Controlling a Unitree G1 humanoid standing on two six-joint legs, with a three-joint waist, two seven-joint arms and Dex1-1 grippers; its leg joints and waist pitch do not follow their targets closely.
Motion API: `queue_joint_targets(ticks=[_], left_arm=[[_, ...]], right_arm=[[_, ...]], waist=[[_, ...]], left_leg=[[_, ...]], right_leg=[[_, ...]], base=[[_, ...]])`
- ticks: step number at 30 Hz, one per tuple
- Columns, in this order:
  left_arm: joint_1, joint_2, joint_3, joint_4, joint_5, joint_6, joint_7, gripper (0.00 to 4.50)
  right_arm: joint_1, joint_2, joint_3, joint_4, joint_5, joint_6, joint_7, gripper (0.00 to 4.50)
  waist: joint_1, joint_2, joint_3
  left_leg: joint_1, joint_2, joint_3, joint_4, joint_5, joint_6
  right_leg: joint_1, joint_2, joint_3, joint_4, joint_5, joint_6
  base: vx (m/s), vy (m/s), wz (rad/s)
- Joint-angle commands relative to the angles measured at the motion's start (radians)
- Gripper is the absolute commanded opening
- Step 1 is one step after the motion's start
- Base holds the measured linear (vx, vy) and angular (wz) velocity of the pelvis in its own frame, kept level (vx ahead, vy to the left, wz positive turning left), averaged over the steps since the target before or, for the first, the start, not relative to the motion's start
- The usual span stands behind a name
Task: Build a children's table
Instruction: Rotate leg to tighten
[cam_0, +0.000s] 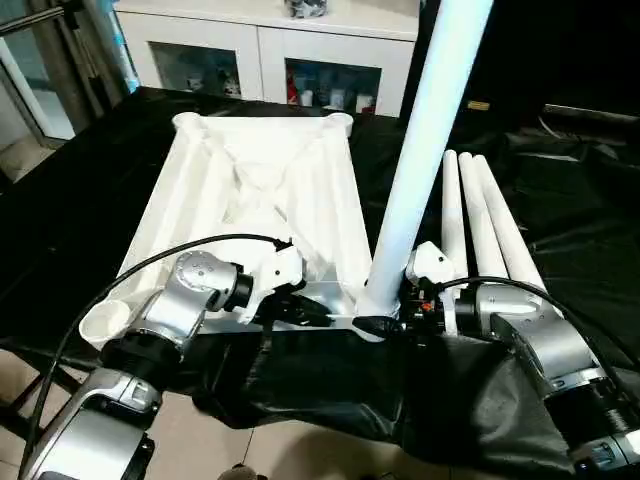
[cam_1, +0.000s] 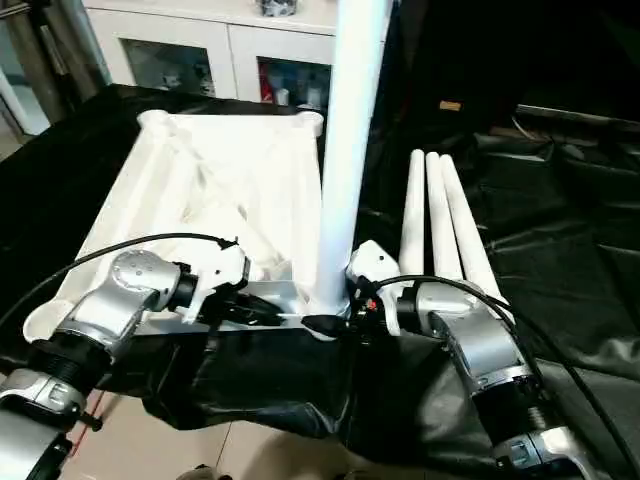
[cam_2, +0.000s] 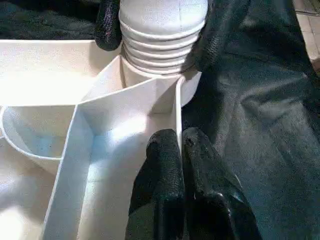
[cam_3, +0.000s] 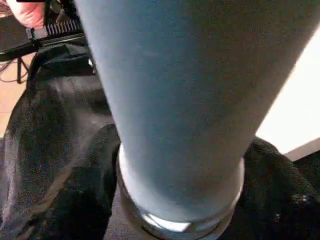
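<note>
The white tabletop lies underside up on a black-covered surface, its ribs showing. One white leg stands upright in the near right corner socket, its threaded end just above the socket's rim. My right gripper is shut on the leg's base, a black finger on each side. My left gripper is shut on a thin rib of the tabletop beside that socket. Three more legs lie side by side to the right of the tabletop.
A white glass-fronted cabinet stands behind the work. Black sheeting hangs over the near edge of the surface. The open near left corner socket sits just outside my left forearm. A cable loops over that arm.
</note>
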Motion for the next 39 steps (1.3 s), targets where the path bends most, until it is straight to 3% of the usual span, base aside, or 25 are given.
queue_joint_targets(ticks=[1, 5, 10, 14, 16, 22, 23, 25, 26, 29, 35, 39], left_arm=[[-0.013, -0.008, 0.010, -0.044, -0.031, -0.019, -0.013, 0.00], [-0.015, -0.006, 0.011, -0.044, -0.032, -0.018, -0.003, 0.00], [-0.025, -0.021, 0.022, -0.021, -0.018, -0.023, 0.047, 0.00], [-0.066, -0.059, 0.043, 0.037, 0.022, -0.002, 0.193, 0.00], [-0.091, -0.088, 0.063, 0.064, 0.025, 0.024, 0.270, 0.00], [-0.149, -0.161, 0.090, 0.109, 0.041, 0.061, 0.447, 0.00], [-0.155, -0.183, 0.093, 0.115, 0.040, 0.056, 0.467, 0.00], [-0.154, -0.191, 0.093, 0.113, 0.038, 0.054, 0.465, 0.00], [-0.151, -0.198, 0.090, 0.111, 0.038, 0.052, 0.466, 0.00], [-0.141, -0.197, 0.078, 0.111, 0.041, 0.038, 0.457, 0.00], [-0.097, -0.155, 0.060, 0.070, 0.027, 0.011, 0.348, 0.00], [-0.070, -0.112, 0.046, 0.039, 0.017, -0.001, 0.260, 0.00]], right_arm=[[0.001, 0.010, 0.019, -0.030, 0.010, 0.017, 0.018, 2.98], [0.008, 0.037, 0.025, -0.027, 0.013, 0.028, 0.005, 2.77], [-0.006, 0.103, 0.007, 0.037, -0.006, 0.022, -0.109, 2.75], [-0.061, 0.225, -0.049, 0.176, -0.045, 0.006, -0.339, 2.75], [-0.092, 0.283, -0.083, 0.240, -0.043, 0.007, -0.437, 2.75], [-0.179, 0.433, -0.132, 0.400, -0.059, -0.029, -0.677, 2.74], [-0.203, 0.457, -0.134, 0.436, -0.074, -0.054, -0.710, 2.74], [-0.211, 0.464, -0.136, 0.449, -0.077, -0.066, -0.712, 2.74], [-0.218, 0.469, -0.139, 0.456, -0.077, -0.079, -0.705, 3.09], [-0.223, 0.462, -0.131, 0.451, -0.088, -0.107, -0.661, 3.44], [-0.192, 0.380, -0.080, 0.357, -0.088, -0.139, -0.487, 3.63], [-0.138, 0.286, -0.025, 0.240, -0.063, -0.129, -0.297, 3.63]], waist=[[-0.003, 0.004, -0.073], [-0.001, 0.000, -0.075], [-0.004, 0.003, -0.074], [-0.032, 0.003, -0.070], [-0.038, 0.005, -0.072], [-0.050, 0.008, -0.075], [-0.049, 0.003, -0.077], [-0.047, 0.007, -0.078], [-0.049, 0.004, -0.079], [-0.047, 0.006, -0.080], [-0.044, 0.008, -0.075], [-0.039, 0.007, -0.077]], left_leg=[[0.009, 0.034, -0.006, -0.069, -0.186, 0.047], [0.007, 0.034, -0.006, -0.068, -0.170, 0.048], [0.009, 0.033, -0.006, -0.069, -0.179, 0.036], [0.008, 0.027, -0.010, -0.073, -0.222, 0.001], [0.009, 0.024, -0.011, -0.070, -0.220, 0.000], [0.003, 0.025, -0.011, -0.068, -0.177, 0.006], [0.004, 0.026, -0.009, -0.068, -0.173, 0.009], [0.005, 0.027, -0.009, -0.068, -0.160, 0.018], [0.002, 0.027, -0.008, -0.067, -0.153, 0.024], [0.002, 0.027, -0.007, -0.067, -0.136, 0.042], [0.003, 0.028, -0.006, -0.067, -0.170, 0.054], [0.003, 0.031, -0.007, -0.067, -0.164, 0.066]], right_leg=[[0.062, -0.074, 0.048, -0.084, -0.302, -0.174], [0.064, -0.076, 0.049, -0.079, -0.273, -0.179], [0.059, -0.076, 0.049, -0.083, -0.301, -0.172], [0.059, -0.076, 0.044, -0.092, -0.387, -0.151], [0.061, -0.076, 0.045, -0.093, -0.394, -0.149], [0.062, -0.076, 0.048, -0.086, -0.320, -0.170], [0.064, -0.075, 0.047, -0.084, -0.295, -0.176], [0.065, -0.074, 0.048, -0.079, -0.246, -0.191], [0.068, -0.075, 0.049, -0.074, -0.214, -0.201], [0.070, -0.075, 0.050, -0.069, -0.160, -0.220], [0.071, -0.077, 0.050, -0.076, -0.216, -0.211], [0.074, -0.075, 0.050, -0.074, -0.187, -0.214]], base=[[0.000, 0.000, 0.00], [0.000, 0.000, 0.00], [0.000, 0.000, 0.00], [0.000, 0.000, 0.00], [0.000, 0.000, 0.00], [0.000, 0.000, 0.00], [0.000, 0.000, 0.00], [0.000, 0.000, 0.00], [0.000, 0.000, 0.00], [0.000, 0.000, 0.00], [0.000, 0.000, 0.00], [0.000, 0.000, 0.00]])
